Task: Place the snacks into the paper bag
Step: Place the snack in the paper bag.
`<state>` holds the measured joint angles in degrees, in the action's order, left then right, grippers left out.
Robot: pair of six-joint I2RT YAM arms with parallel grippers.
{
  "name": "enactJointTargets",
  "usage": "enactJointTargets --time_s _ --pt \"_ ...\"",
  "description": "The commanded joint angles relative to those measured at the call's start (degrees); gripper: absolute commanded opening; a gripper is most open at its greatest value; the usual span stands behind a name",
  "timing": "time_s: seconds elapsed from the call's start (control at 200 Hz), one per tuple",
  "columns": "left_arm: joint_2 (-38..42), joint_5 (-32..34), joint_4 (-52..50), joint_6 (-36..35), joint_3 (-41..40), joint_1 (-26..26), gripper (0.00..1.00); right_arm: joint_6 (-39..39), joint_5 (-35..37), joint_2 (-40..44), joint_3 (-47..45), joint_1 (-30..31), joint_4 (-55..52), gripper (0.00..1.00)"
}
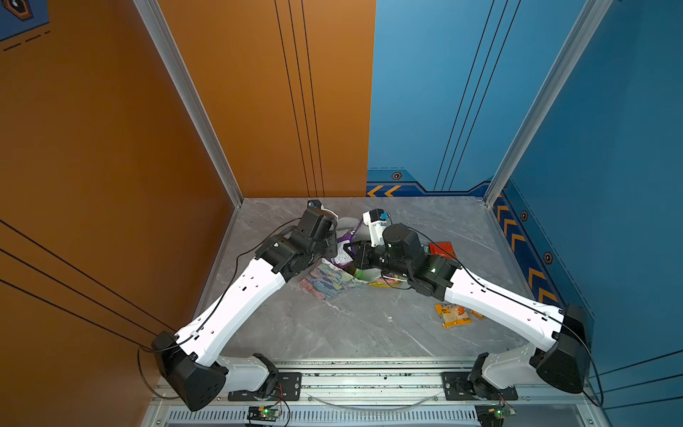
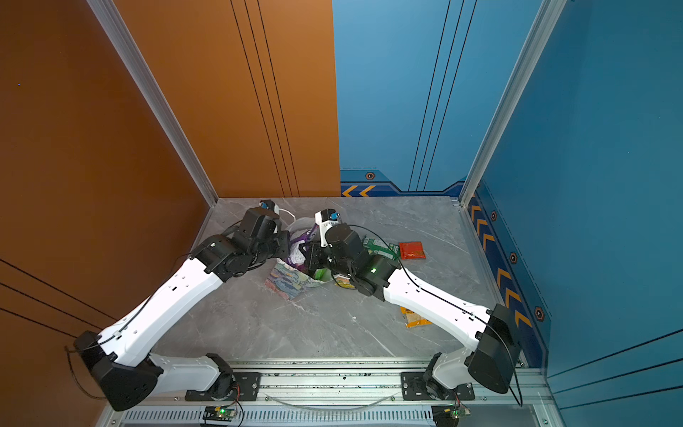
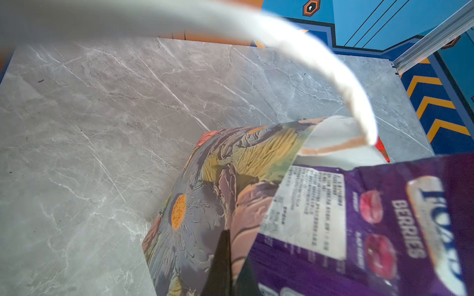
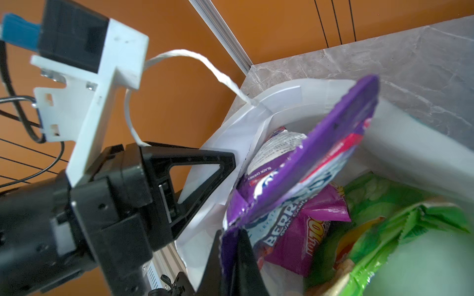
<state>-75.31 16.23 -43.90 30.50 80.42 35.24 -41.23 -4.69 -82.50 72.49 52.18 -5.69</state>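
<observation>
Right wrist: right jaws pinch purple packet (image 4: 333, 143) at paper bag (image 4: 400, 133) mouth.
Left jaws clamp its rim; next likely: lower, release.

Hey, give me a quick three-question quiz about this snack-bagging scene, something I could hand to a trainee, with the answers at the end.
1. True or false: the small red packet lies on the table, outside the paper bag.
2. What is the right gripper shut on? A) a purple packet B) a spoon C) nothing
3. Which gripper pinches the paper bag's floral wall?
Key: 1 true; 2 A; 3 the left gripper.
</observation>
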Motion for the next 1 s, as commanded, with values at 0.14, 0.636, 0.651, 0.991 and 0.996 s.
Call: enactJointTargets --time_s 0.14,0.636,0.651,0.991,0.996 --pt "1.98 -1.37 3.12 1.17 -0.35 -0.54 0.0 -0.77 -3.66 -3.51 0.91 0.79 7.09 0.0" --pt "2.56 -1.72 3.56 1.16 -0.79 -0.91 0.0 -1.13 -4.07 -9.89 3.53 0.98 3.65 0.0" --pt "2.54 -1.73 3.56 1.1 -0.75 -0.89 0.0 -1.05 -4.09 -10.07 3.61 1.0 3.52 0.0" --pt "2.78 -2.59 3.72 0.99 -0.88 -1.28 0.0 -0.33 -5.16 -12.82 5.62 0.72 0.59 0.0" --pt "2.75 -2.68 3.77 0.98 -0.88 -1.3 0.0 -0.4 -5.4 -13.01 5.86 0.62 0.46 0.0"
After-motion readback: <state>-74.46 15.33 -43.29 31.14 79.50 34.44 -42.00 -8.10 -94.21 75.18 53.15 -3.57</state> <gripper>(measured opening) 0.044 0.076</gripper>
